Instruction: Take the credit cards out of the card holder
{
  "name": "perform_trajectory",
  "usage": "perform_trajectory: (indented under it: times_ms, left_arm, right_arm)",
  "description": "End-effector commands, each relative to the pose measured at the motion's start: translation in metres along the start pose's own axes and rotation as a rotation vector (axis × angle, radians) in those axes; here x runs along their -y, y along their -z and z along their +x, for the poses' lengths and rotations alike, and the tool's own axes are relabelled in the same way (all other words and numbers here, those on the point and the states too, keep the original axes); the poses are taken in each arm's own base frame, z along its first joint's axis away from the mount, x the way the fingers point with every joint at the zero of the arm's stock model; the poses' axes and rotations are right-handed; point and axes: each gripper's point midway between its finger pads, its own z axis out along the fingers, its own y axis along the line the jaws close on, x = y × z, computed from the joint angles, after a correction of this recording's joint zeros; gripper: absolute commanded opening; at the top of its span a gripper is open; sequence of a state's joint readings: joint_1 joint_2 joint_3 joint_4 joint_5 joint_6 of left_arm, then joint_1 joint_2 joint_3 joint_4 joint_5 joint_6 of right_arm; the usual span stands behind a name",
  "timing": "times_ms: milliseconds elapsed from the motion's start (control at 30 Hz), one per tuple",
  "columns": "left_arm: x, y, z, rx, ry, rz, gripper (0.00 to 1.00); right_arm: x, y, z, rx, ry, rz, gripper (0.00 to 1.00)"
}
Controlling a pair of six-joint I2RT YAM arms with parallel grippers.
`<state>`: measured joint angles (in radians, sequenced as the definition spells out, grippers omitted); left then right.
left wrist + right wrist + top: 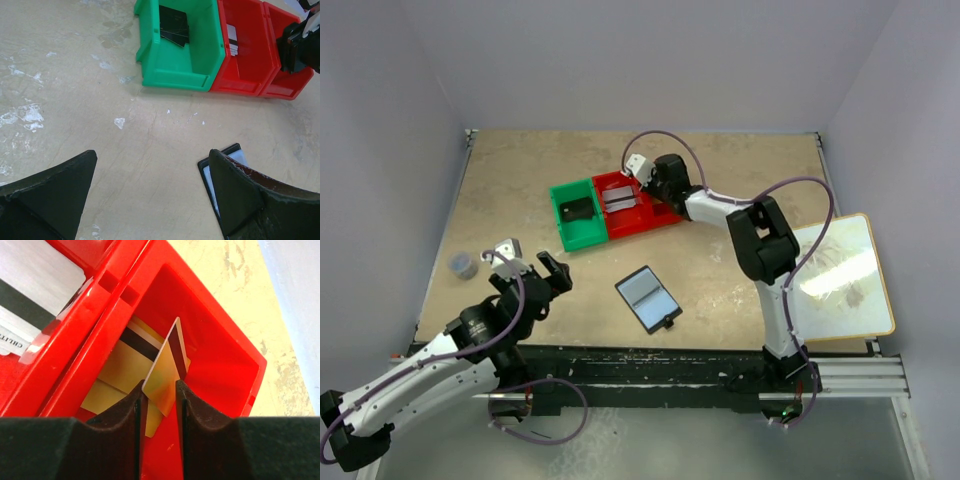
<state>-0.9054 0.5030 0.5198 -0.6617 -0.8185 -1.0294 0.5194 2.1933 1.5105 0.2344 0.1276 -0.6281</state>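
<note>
One gold card (162, 372) is bracketed loosely by the right gripper's (160, 390) part-spread jaws, which should be widened before lifting away. The left gripper (152, 155) is spread wide.

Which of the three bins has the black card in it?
The green bin, leftmost in the row, holds the black card. The two red bins hold silver cards and gold cards.
</note>
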Motion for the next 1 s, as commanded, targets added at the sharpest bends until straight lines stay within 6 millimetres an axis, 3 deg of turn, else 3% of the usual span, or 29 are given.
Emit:
perform_trajectory:
  times_ms: [0,400,600,700,833,967]
  left_arm:
    - [0.012,0.003,-0.013,0.022,0.026,0.025,0.91]
    - [0.016,0.002,-0.009,0.005,0.026,0.036,0.91]
    - [0.018,0.001,-0.007,-0.003,0.026,0.039,0.91]
    - [0.021,0.001,-0.005,-0.014,0.026,0.052,0.91]
    - [0.025,-0.001,-0.002,-0.027,0.02,0.062,0.91]
    - [0.029,-0.004,0.007,-0.054,0.001,0.069,0.91]
  right_arm:
    - [0.017,0.012,-0.019,0.042,-0.018,-0.03,0.36]
    - [0.021,0.019,-0.026,0.066,-0.055,-0.054,0.42]
    - [0.037,0.033,-0.039,0.095,-0.099,-0.013,0.44]
    - [0.052,0.053,-0.058,0.156,-0.163,0.021,0.45]
    - [0.077,0.094,-0.081,0.238,-0.3,0.094,0.45]
    - [0.071,0.134,-0.081,0.279,-0.514,0.09,0.46]
